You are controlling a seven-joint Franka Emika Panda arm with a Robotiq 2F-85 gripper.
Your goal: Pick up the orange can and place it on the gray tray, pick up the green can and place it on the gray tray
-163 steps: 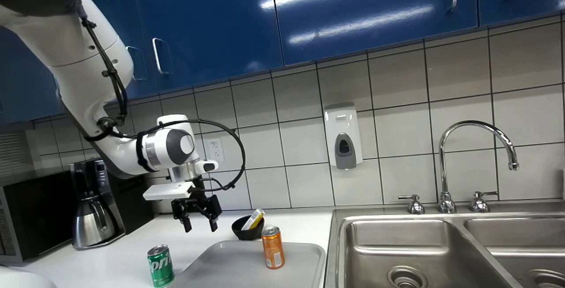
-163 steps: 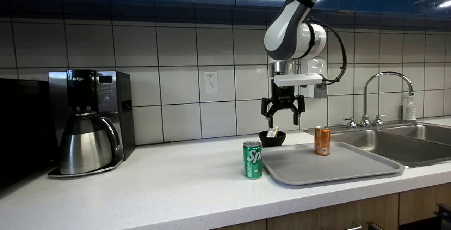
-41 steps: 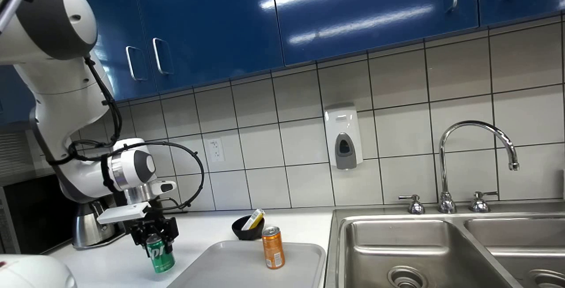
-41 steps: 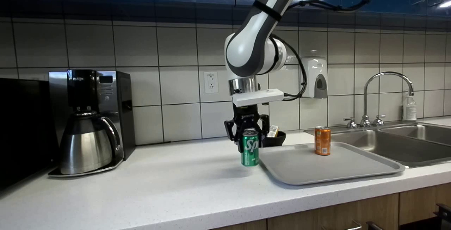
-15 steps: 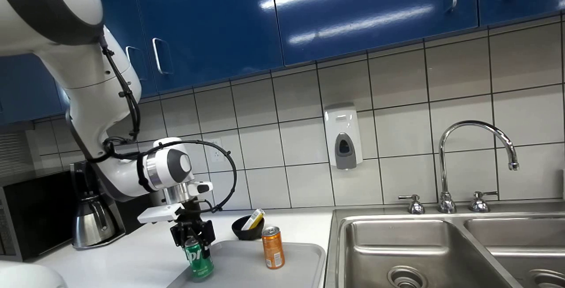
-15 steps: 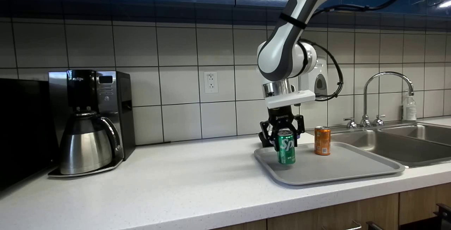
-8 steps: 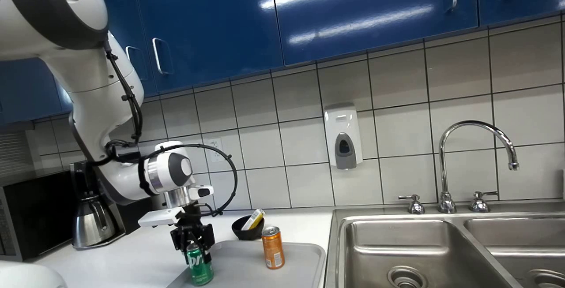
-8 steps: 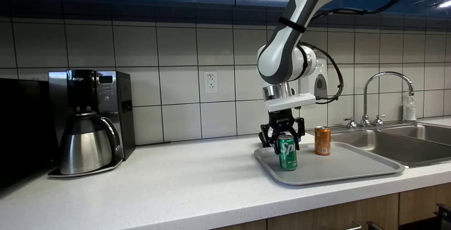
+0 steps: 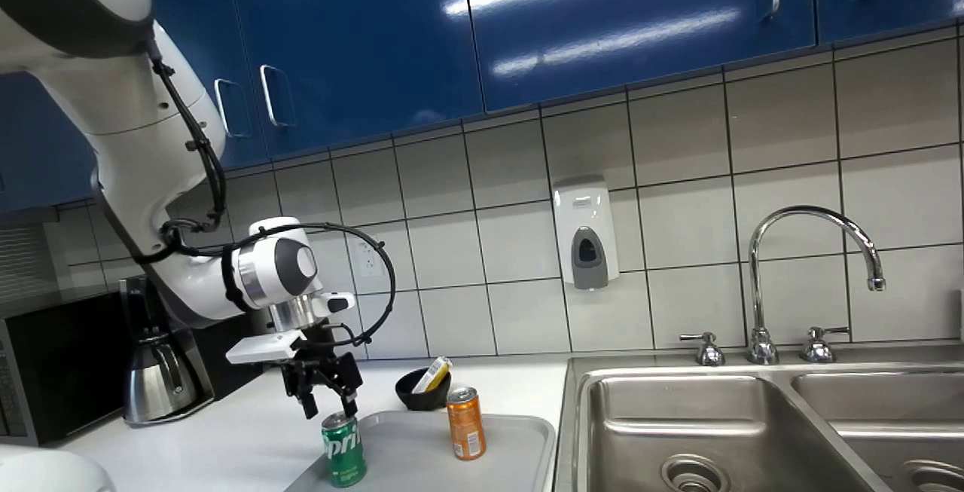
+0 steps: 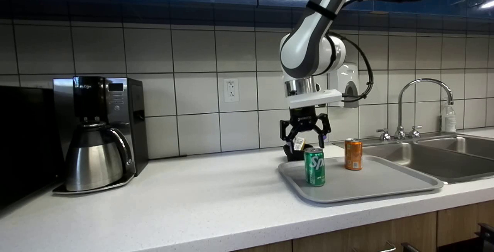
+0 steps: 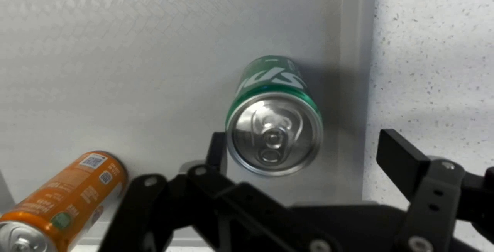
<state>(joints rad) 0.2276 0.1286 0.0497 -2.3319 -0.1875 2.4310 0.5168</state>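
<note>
In both exterior views, one green can (image 10: 315,170) and one orange can (image 10: 353,155), both cylindrical, are being borne by one gray tray (image 10: 386,185), while in the wrist view its herringbone texture and one claw (image 11: 304,144), jaws apart, are being shown.

The white and dark-gray arm (image 9: 162,157) slants down from above, its wrist (image 10: 300,86) bent so that the black gripper (image 10: 306,144) hangs beneath, aimed downward. In the wrist view its two fingers (image 11: 403,163) stand wide apart. A black cable (image 9: 392,281) loops out beside the wrist.
</note>
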